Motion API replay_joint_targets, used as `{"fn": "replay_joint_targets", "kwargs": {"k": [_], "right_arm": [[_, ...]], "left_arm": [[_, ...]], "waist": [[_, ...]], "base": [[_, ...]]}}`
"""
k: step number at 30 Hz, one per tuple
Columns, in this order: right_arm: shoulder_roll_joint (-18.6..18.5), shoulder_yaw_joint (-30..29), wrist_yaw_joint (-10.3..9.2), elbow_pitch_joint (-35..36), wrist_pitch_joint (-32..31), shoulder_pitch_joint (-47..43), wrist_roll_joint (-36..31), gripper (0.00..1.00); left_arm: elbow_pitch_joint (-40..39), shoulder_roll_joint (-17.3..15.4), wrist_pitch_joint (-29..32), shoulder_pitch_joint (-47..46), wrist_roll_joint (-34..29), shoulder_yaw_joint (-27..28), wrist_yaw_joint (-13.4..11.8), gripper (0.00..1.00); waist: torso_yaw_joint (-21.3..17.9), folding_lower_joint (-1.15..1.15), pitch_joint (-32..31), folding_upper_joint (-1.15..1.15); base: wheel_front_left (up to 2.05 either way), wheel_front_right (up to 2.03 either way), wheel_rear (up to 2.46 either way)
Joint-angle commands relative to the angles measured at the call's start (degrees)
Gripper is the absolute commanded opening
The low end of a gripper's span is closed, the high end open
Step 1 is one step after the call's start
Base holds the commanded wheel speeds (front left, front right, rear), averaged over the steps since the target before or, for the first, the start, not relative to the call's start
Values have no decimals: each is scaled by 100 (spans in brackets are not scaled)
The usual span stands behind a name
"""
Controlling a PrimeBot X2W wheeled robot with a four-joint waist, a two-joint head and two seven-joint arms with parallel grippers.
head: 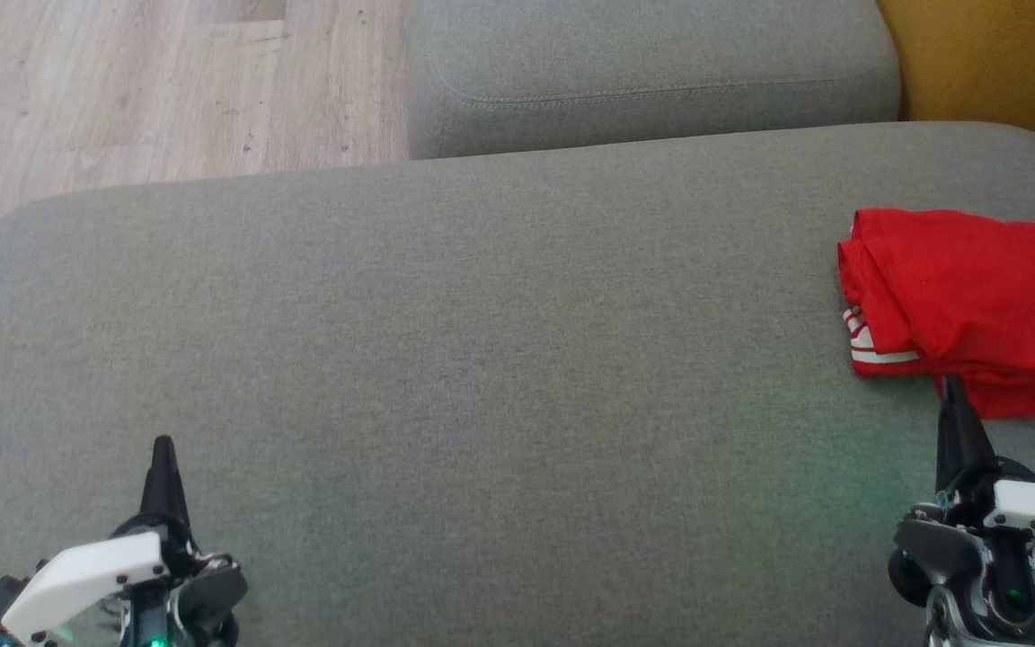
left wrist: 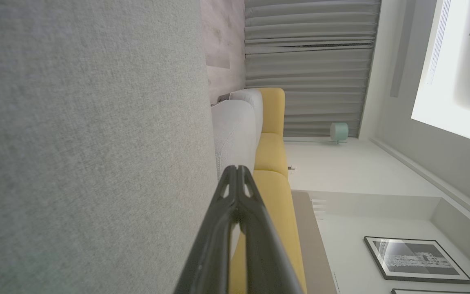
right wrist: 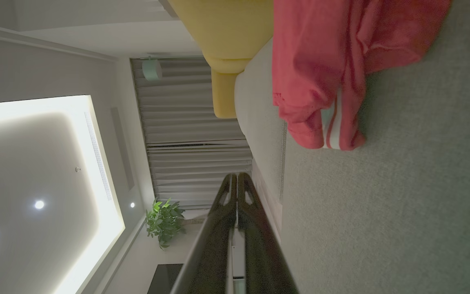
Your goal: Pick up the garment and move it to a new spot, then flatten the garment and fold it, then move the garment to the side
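Observation:
The garment (head: 958,301) is a red jersey with white trim and a dark number, lying folded at the right edge of the grey cushion (head: 482,359). In the right wrist view the garment (right wrist: 324,69) lies beyond the fingertips, apart from them. My right gripper (head: 953,385) is shut and empty, its tip just at the garment's near edge in the head view. At the lower left my left gripper (head: 163,445) is shut and empty, far from the garment. Both pairs of fingers are pressed together in the wrist views, left gripper (left wrist: 237,168) and right gripper (right wrist: 237,175).
A second grey cushion (head: 652,72) sits behind the big one. Wooden floor (head: 167,81) lies at the back left. A yellow sofa part (head: 1003,63) stands at the back right. The wrist views show curtains (left wrist: 308,61), a framed picture (left wrist: 416,259) and a potted plant (right wrist: 163,220).

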State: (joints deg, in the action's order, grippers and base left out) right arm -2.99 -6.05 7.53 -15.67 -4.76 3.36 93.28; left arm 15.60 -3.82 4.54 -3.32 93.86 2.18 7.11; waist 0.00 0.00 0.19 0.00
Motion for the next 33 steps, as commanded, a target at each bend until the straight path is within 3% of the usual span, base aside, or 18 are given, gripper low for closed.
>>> {"fn": "replay_joint_targets", "kwargs": {"k": [1,33], "right_arm": [[-94,98,-4,173,-55,268,10,0],[-58,47,-4,170,-97,273,-33,0]], "left_arm": [[-164,-45,40,-270,-9,241,37,0],[-161,0,92,-275,-63,306,37,0]], "waist": [[0,0,0,0],[0,0,-1,0]], "base": [[0,0,0],[0,0,0]]}}
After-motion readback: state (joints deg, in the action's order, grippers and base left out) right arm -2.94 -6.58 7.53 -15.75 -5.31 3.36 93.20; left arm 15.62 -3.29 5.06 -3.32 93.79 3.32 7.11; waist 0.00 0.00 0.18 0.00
